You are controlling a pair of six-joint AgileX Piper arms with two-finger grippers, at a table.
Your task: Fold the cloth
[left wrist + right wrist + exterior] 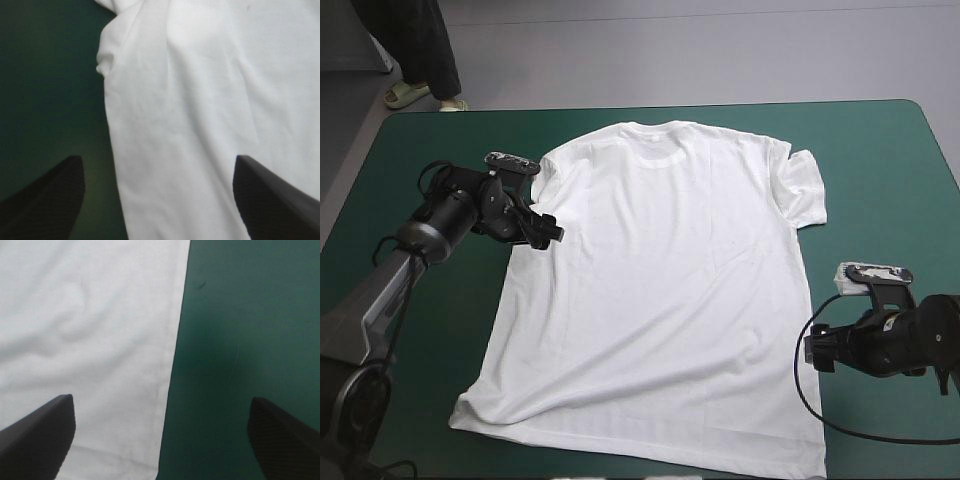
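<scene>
T-shirt point(660, 290), white, spread flat on teal-green table point(880, 160); left gripper point(552, 232), fingers apart over its left edge; right gripper point(812, 350), fingers apart over its right edge.

The left arm point(380, 300): lower link grey, smooth and boxy in section; above it a rounded black joint housing; wrist section black, built of blocky stacked parts. The left gripper point(548, 231): black throughout, short and squared at its end in the high view; the left fingers point(45, 202) are broad matt black fins with curved edges, tapering from wide bases. The right arm point(920, 338): only the wrist section shows; black, bulky, rounded. The right gripper point(817, 350): black, blocky; the right fingers point(282, 435) black, fin-shaped, with a fine woven dot pattern on the surface.
</scene>
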